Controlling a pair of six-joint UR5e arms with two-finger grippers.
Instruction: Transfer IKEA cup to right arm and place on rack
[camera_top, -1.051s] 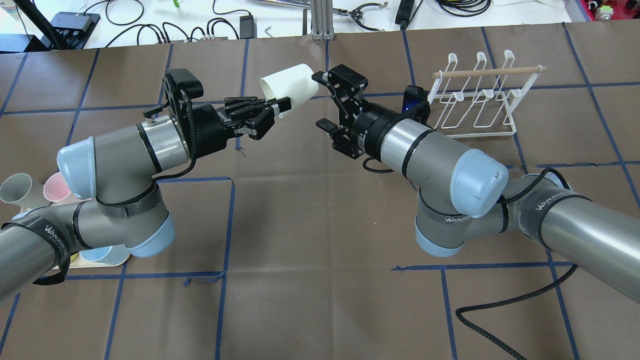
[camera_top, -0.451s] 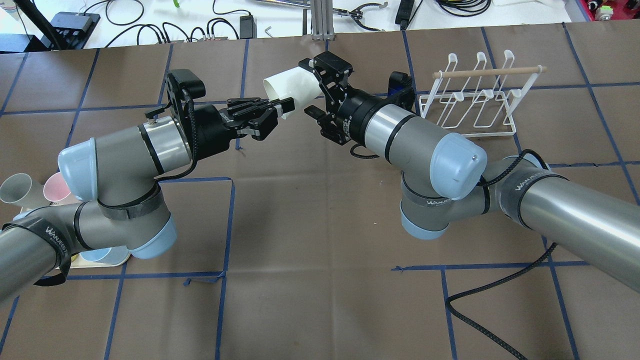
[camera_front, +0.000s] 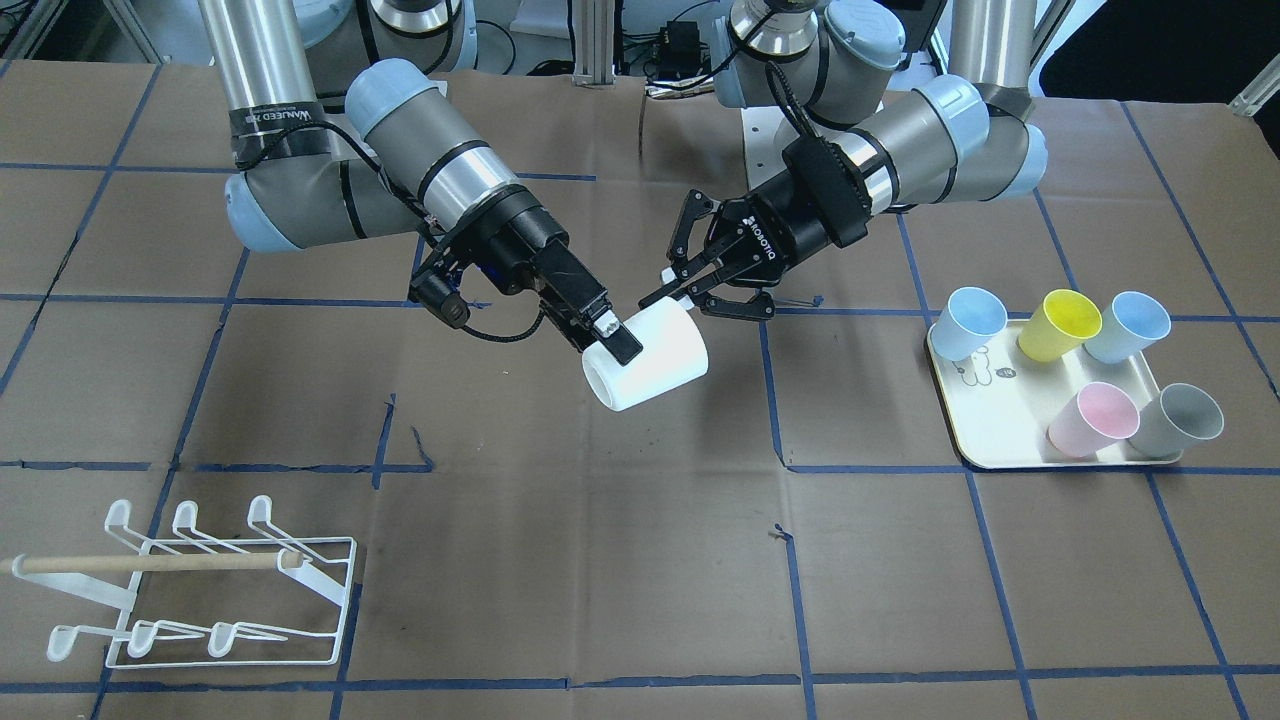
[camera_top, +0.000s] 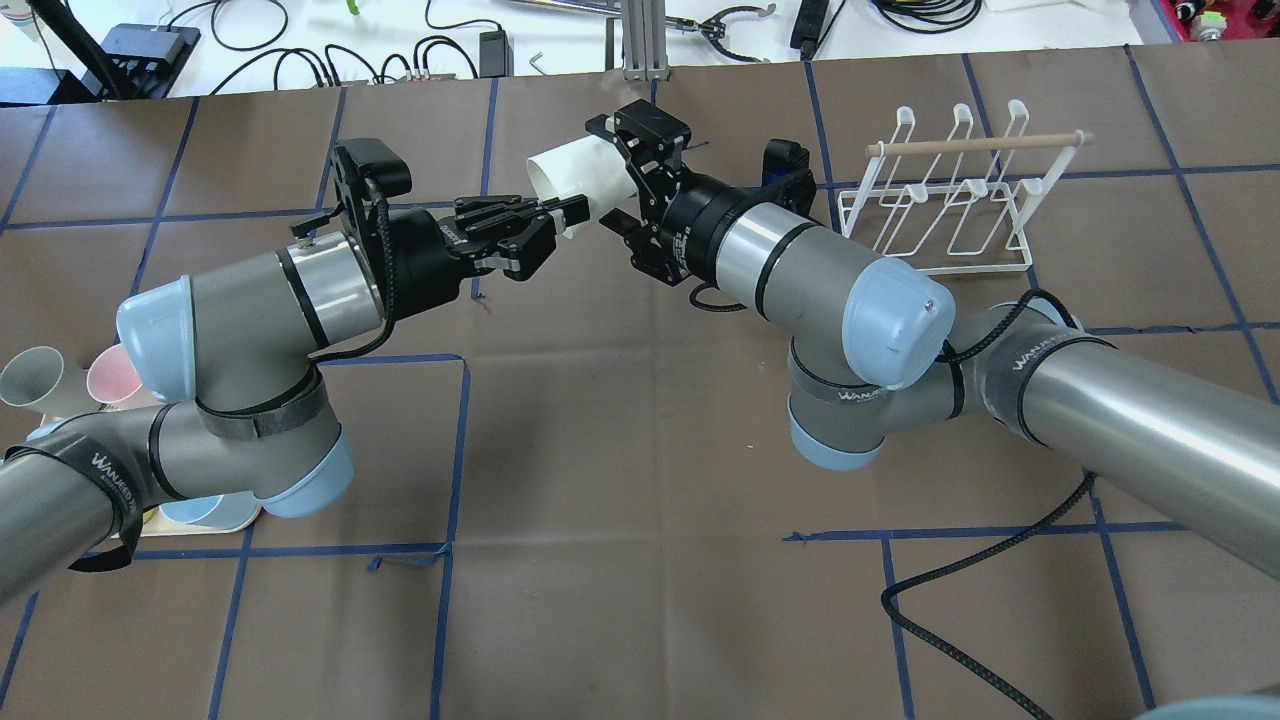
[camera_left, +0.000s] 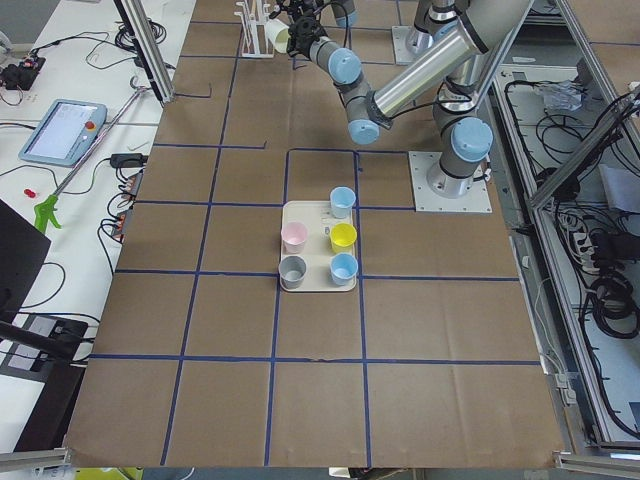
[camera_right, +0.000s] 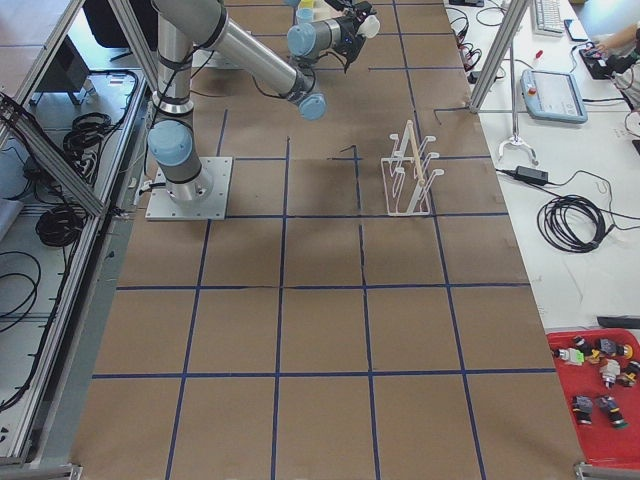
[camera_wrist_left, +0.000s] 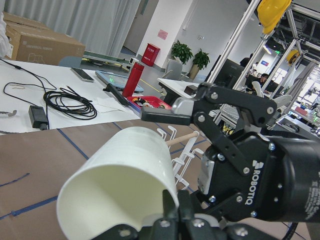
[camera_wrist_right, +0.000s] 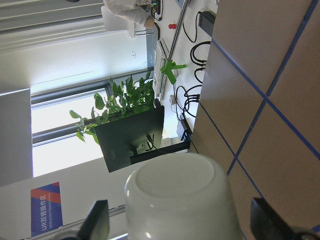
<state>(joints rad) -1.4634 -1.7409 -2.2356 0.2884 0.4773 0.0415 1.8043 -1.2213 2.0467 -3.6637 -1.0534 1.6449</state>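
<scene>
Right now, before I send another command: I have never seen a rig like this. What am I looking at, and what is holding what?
This is one robot with two silver-grey arms, a left arm and a right arm, at a table covered in brown paper. Each ends in a black two-finger pincer. One camera looks from behind the robot, one faces it (sides mirrored), two sit at the table's ends, and one rides on each wrist. The left pincer is shut on the rim of a white tapered cup, held on its side. The right pincer is open, one finger on either side of the cup's closed end, not yet gripping. On the table stand a white wire rack with a wooden bar and a cream tray with five coloured cups.
</scene>
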